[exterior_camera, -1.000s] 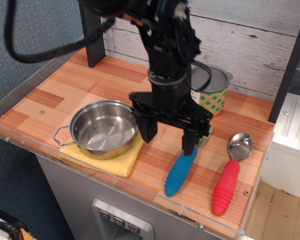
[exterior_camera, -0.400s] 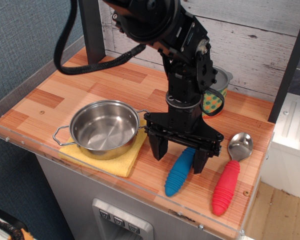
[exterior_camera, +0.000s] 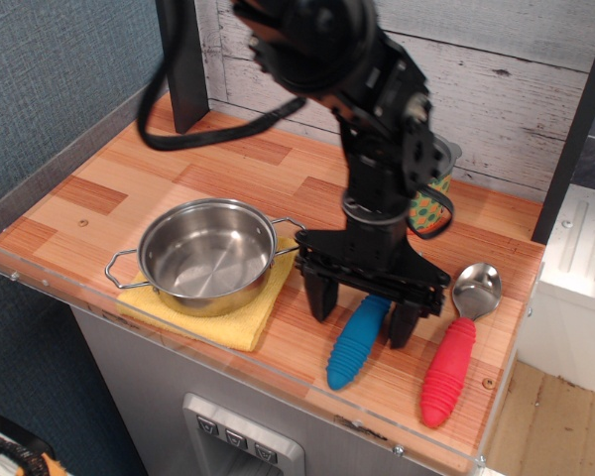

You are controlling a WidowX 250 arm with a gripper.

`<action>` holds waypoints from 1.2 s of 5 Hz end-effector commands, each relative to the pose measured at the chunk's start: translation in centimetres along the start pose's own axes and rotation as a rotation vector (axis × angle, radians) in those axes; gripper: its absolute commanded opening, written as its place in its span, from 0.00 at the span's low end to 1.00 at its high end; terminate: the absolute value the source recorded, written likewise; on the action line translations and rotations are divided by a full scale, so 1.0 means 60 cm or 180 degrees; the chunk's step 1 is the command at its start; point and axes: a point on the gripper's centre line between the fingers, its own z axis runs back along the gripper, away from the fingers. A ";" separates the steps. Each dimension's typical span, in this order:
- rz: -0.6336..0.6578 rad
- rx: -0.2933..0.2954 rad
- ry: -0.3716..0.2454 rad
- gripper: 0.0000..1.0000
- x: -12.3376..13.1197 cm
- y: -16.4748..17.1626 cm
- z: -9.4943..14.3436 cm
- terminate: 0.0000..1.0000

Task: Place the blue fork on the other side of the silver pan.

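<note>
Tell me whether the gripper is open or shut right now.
Open. The gripper has its two fingers spread wide, one on each side of the blue fork handle, which lies flat on the table between them.

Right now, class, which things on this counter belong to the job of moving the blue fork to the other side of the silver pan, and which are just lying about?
Belong to the job:
blue fork
silver pan
gripper, open, straddling the fork's handle

Just lying about:
red-handled spoon
yellow cloth under the pan
patterned tin can behind the arm

gripper (exterior_camera: 362, 315) spread wide straddling the blue fork (exterior_camera: 356, 342), silver pan (exterior_camera: 206, 255) on yellow cloth (exterior_camera: 248, 325), red spoon (exterior_camera: 456, 347) off right
</note>
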 end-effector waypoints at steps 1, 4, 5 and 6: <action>-0.0011 0.0053 -0.0157 0.00 0.005 0.003 0.013 0.00; 0.0002 -0.0030 -0.0287 0.00 0.006 0.027 0.049 0.00; 0.0063 -0.0044 -0.0392 0.00 0.003 0.047 0.093 0.00; 0.0147 -0.0028 -0.0472 0.00 -0.001 0.064 0.119 0.00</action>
